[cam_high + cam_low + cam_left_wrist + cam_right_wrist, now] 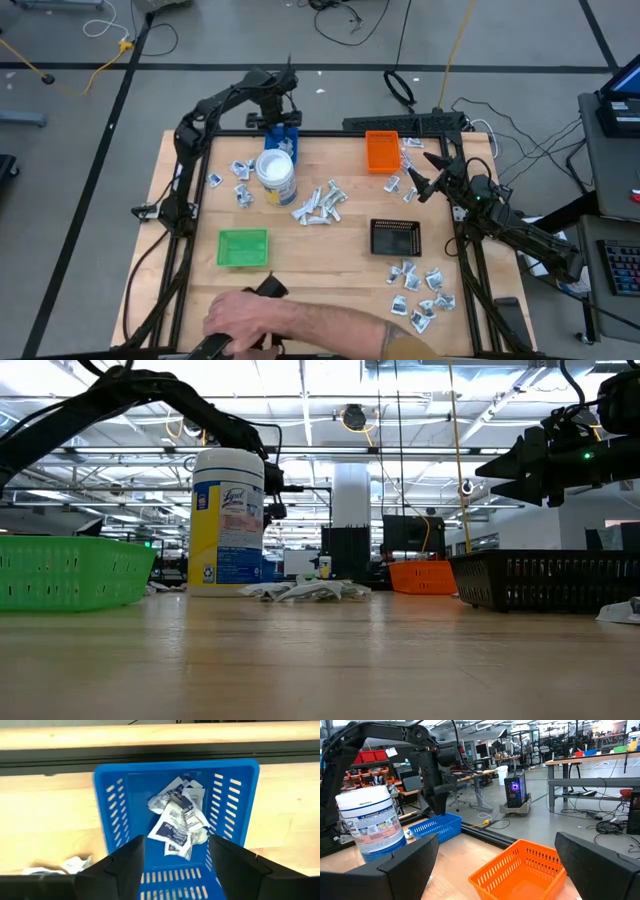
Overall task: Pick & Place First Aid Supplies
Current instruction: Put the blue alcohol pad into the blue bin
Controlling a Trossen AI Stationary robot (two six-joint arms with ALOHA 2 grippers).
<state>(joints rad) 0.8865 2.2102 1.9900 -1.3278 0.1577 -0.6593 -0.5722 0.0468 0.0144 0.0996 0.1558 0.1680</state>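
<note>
Small white packets lie heaped inside the blue tray (112, 815), as the packet pile (177, 820) in the left wrist view shows. My left gripper (175, 865) hovers open above that tray (281, 140) at the table's far edge, holding nothing. More packets lie loose in clusters on the table: left of the tub (235, 180), at the centre (320, 205), by the orange tray (405, 165) and near the right front (425, 295). My right gripper (425, 178) is open and empty, raised beside the orange tray (382, 150).
A white tub with a blue label (275, 175) stands upright near the blue tray. A green tray (243, 247) and a black tray (396, 237) sit nearer the front. A person's hand and forearm (300, 325) reach over the near edge.
</note>
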